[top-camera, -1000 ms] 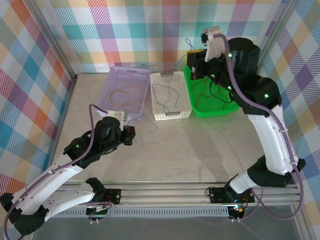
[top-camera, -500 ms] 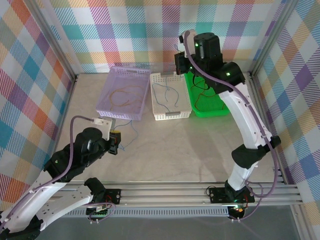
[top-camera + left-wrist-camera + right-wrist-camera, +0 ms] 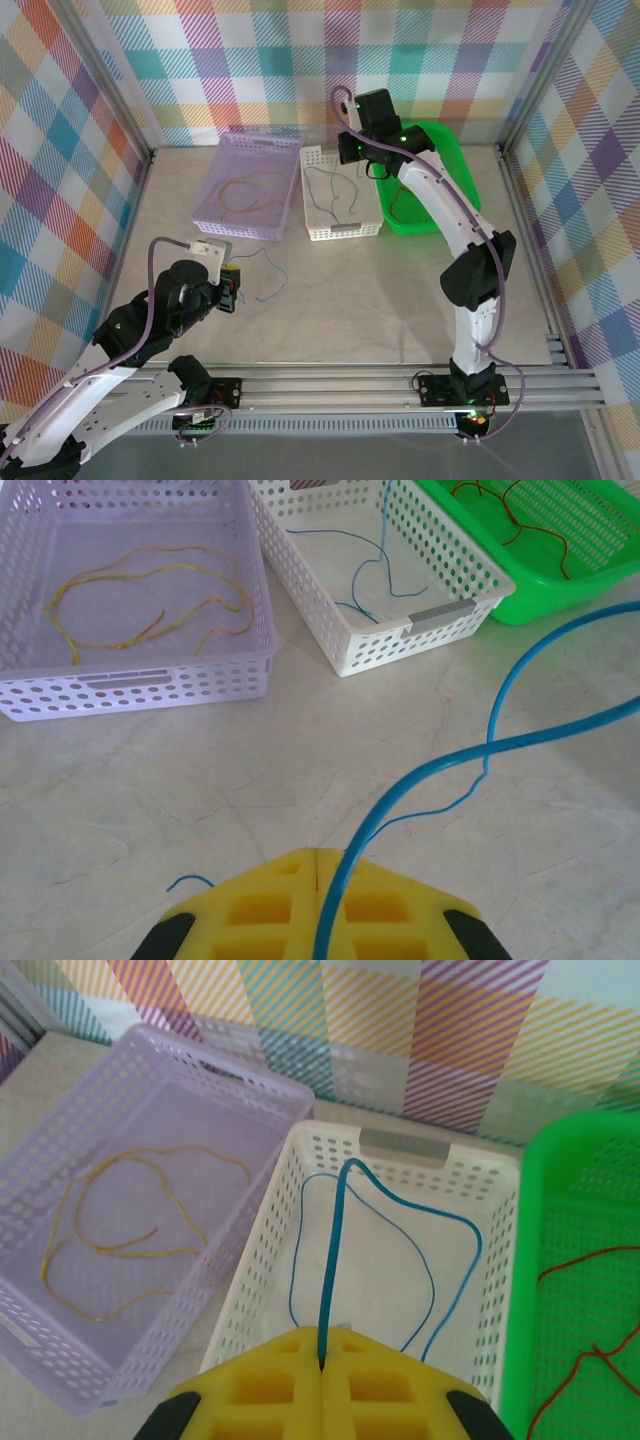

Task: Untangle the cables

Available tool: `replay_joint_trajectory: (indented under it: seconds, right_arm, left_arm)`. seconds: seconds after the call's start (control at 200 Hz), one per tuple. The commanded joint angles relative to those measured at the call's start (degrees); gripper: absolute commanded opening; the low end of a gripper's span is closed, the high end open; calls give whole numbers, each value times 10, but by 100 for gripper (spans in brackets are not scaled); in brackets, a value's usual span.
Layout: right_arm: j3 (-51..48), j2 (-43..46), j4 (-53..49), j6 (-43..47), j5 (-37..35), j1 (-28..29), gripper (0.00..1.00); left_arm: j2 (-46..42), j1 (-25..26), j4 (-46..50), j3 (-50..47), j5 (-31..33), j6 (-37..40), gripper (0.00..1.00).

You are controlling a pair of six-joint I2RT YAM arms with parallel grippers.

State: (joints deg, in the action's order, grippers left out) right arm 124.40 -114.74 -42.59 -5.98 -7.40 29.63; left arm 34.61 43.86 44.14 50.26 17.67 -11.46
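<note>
White arms [image 3: 100,385] with black joints carry a purple-grey cable [image 3: 152,270] behind the left claw [image 3: 318,854] and the right claw [image 3: 322,1334], whose fingers [image 3: 265,1385] are yellow.

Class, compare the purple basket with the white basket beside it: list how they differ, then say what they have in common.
The purple basket is translucent; the white basket is opaque. The purple basket holds a yellow-orange wire; the white basket holds blue wires. The purple basket looks wider than the white one. Both are perforated rectangular baskets standing side by side.
</note>
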Motion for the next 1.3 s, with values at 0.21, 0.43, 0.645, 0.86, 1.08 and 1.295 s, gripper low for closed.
replay_joint_trajectory:
  seconds: [0.21, 0.43, 0.645, 0.86, 1.08, 1.295]
  right_arm:
    - [-35, -71, 11, -53, 36, -4, 0]
    - [-35, -130, -14, -81, 62, -5, 0]
    - [-24, -173, -35, -122, 101, -25, 0]
    - [-10, -187, -48, -141, 118, -43, 0]
    - [34, -202, -87, -136, 116, -47, 14]
    - [37, -169, -83, -134, 104, -47, 20]
  left_arm:
    - [6, -8, -10, -4, 12, 2, 0]
    - [21, -8, -5, -2, 18, 0, 0]
    - [28, -7, -5, -2, 18, 0, 0]
    - [35, -7, -5, -2, 18, 1, 0]
    - [36, -8, -6, -3, 17, 1, 0]
    - [43, -7, -5, -2, 17, 1, 0]
